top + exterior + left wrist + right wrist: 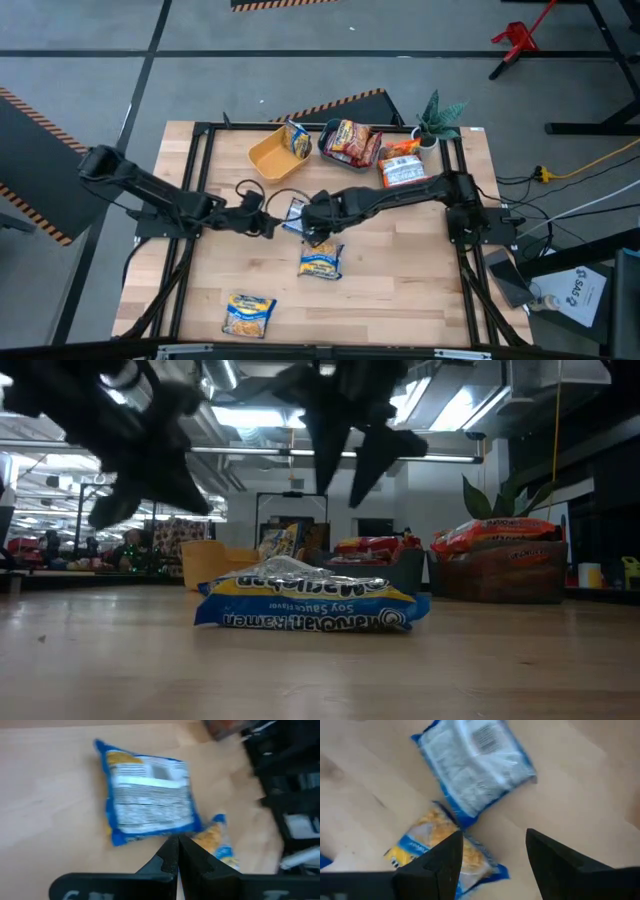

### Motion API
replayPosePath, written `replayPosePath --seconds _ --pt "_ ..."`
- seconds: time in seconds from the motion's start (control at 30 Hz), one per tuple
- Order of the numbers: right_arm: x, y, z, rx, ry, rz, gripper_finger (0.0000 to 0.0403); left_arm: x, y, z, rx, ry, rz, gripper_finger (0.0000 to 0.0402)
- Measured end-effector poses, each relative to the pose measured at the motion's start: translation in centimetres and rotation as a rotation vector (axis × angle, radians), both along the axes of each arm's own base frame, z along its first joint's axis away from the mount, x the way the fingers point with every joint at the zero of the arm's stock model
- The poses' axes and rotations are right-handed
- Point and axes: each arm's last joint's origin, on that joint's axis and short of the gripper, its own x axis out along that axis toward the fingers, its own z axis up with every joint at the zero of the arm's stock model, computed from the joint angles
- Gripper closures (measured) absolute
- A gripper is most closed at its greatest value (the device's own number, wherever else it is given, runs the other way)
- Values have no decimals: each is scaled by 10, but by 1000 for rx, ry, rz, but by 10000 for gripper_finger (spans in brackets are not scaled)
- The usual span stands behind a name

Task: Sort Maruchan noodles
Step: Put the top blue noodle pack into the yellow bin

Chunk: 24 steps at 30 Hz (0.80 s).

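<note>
Beneath both grippers, at mid-table, lies the pale wooden slatted table top [400, 290], the largest surface shown. Beyond the grippers, along its far edge, stand three bins: a yellow plastic bin [266, 157] with one yellow-and-blue packet propped in it, a dark rounded bin [327, 148] holding red flat packets [350, 141], and a third container (mostly hidden) under the orange and red packets [402, 165].

Three yellow-and-blue flat plastic ramen packets remain loose. One, face down, lies just ahead of the left gripper [178, 851], whose dark fingers are pressed together and grip nothing, and directly below the right gripper [492, 857], whose fingers stand spread and empty above it. A second, face up [320, 262], lies just beside the first, on the near side of the right gripper. The third [248, 314] rests well apart, nearer the front edge and toward the left arm's side.

Judged from this layout, sorting is well advanced: red and orange packets are binned, while three yellow-and-blue ones await the yellow bin.
</note>
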Motion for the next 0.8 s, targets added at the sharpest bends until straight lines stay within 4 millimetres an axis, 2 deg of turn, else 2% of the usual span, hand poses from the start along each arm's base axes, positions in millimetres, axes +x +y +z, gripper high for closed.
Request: replayPosePath --seconds 0.1,0.23,0.4,0.53,0.63,0.8 --pt "-15 -3 5 3 -6 -37 198 4 6 -10 9 39 29 401" --pt "-33 -3 -5 82 -101 -73 200 12 15 -17 33 57 43 401" --pt "-47 -8 -37 246 -386 -121 220 21 25 -29 27 90 51 401" --pt "-55 -20 -66 304 -507 -170 229 27 33 -38 6 104 46 401" --pt "-61 -22 -78 328 -510 -190 219 30 35 -46 -10 127 37 401" --pt "-64 -22 -82 314 -497 -199 171 34 38 -60 -21 178 43 402"
